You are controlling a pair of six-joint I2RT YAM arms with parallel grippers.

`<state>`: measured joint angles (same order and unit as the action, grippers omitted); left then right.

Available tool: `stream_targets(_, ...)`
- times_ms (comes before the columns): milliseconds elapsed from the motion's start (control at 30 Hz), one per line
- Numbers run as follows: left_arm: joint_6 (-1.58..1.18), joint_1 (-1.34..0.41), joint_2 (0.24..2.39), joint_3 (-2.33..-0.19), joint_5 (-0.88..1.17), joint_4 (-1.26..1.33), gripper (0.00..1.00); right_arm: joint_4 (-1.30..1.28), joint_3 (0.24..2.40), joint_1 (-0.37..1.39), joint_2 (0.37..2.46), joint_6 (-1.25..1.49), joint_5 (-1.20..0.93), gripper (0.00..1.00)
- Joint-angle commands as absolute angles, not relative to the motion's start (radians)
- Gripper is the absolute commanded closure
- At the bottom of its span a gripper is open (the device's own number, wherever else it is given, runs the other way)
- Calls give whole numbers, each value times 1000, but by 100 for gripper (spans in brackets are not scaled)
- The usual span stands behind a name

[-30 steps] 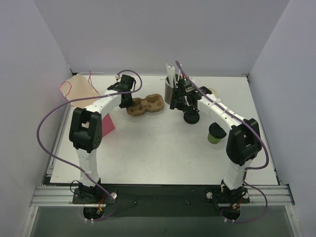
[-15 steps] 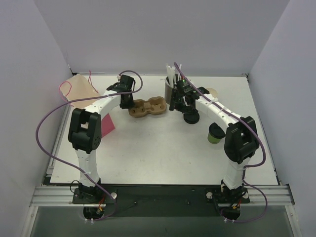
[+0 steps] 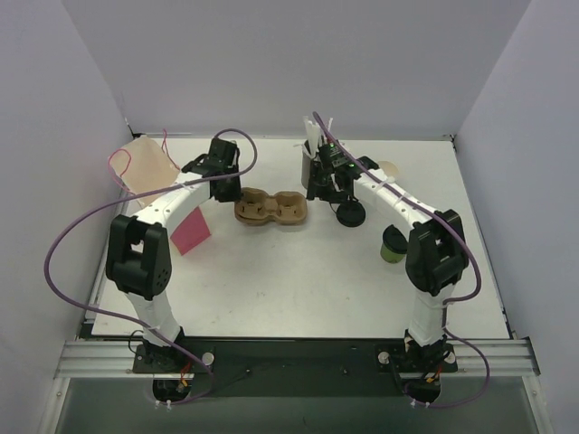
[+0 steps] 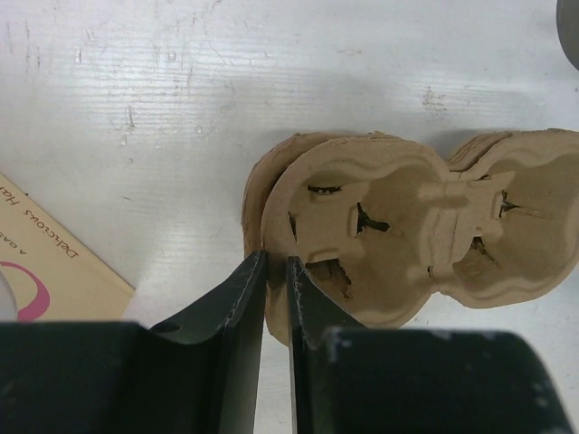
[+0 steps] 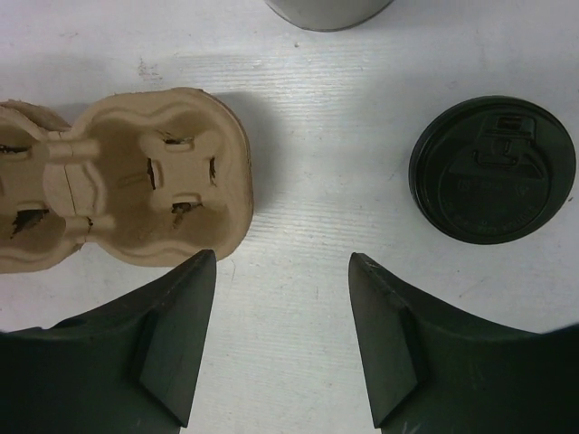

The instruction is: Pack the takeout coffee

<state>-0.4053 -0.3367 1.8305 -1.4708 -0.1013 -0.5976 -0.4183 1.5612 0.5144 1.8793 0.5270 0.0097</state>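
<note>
The takeout coffee, a small green cup with a dark top, stands on the table to the right, beside the right arm and apart from both grippers. Another black round lid lies flat on the table. A brown pulp cup carrier lies mid-table. My left gripper is shut on the rim at the carrier's left end. My right gripper hangs open over bare table between carrier and lid, holding nothing.
A grey cylinder of white straws stands behind the right gripper. A pink card lies at the left, a tan paper bag at the back left. A printed tan paper lies beside the left fingers.
The left gripper has closed further on the carrier's rim, and the carrier has shifted slightly right and nearer. The left arm has swung aside, uncovering the pink card. The right gripper moved slightly left.
</note>
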Motion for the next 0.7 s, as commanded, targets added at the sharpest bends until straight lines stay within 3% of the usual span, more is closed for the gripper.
stream_targets(0, -393, -331, 1769, -1444, -52, -577, 100, -425, 1612, 548, 1924, 522, 9, 46)
stream_targets(500, -416, -322, 1736, -1411, -6, -568, 100, -449, 1707, 598, 2054, 511, 58, 63)
stream_targets(667, -423, -314, 1733, -1402, 0, -558, 100, -457, 1695, 601, 2056, 512, 67, 74)
